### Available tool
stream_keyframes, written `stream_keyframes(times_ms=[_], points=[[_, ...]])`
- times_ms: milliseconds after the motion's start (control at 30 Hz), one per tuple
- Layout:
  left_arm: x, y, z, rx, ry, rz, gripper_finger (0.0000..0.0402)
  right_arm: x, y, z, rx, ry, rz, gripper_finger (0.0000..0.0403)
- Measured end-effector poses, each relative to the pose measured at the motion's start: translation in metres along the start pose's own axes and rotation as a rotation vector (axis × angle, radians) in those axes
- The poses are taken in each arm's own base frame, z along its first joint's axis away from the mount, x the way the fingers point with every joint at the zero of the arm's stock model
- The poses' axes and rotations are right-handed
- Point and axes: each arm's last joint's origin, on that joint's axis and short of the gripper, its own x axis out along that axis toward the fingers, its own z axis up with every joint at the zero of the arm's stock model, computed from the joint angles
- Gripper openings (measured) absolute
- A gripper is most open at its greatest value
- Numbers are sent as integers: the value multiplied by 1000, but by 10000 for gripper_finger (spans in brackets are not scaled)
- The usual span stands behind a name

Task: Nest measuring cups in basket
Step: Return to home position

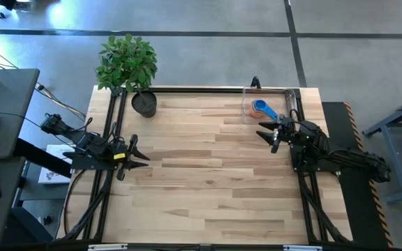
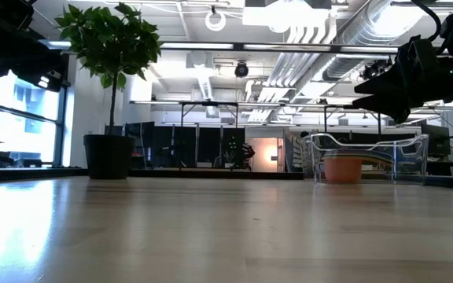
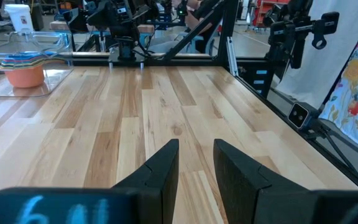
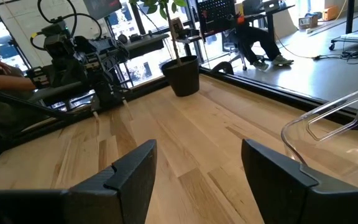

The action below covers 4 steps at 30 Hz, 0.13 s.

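The measuring cups sit nested in one stack inside the clear basket at the table's far right corner; an orange cup is at the bottom and a blue handle sticks out. In the low view the stack rests on the floor of the basket. My right gripper hovers open just on the near side of the basket, above the table, holding nothing. My left gripper waits open at the table's left edge, with a narrow gap between its fingers. The left wrist view shows the stack far across the table.
A black round pot with a leafy plant stands at the far left corner. A dark frame rail runs along the far edge. Bare wooden tabletop stretches between the two arms. Part of a person shows beyond the table.
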Motion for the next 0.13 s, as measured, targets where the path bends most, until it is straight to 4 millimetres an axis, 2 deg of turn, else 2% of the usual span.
stream_keyframes(times_ms=[133], points=[[0,0,0,0,0,0,90,0,0,0,0,0,0,225]])
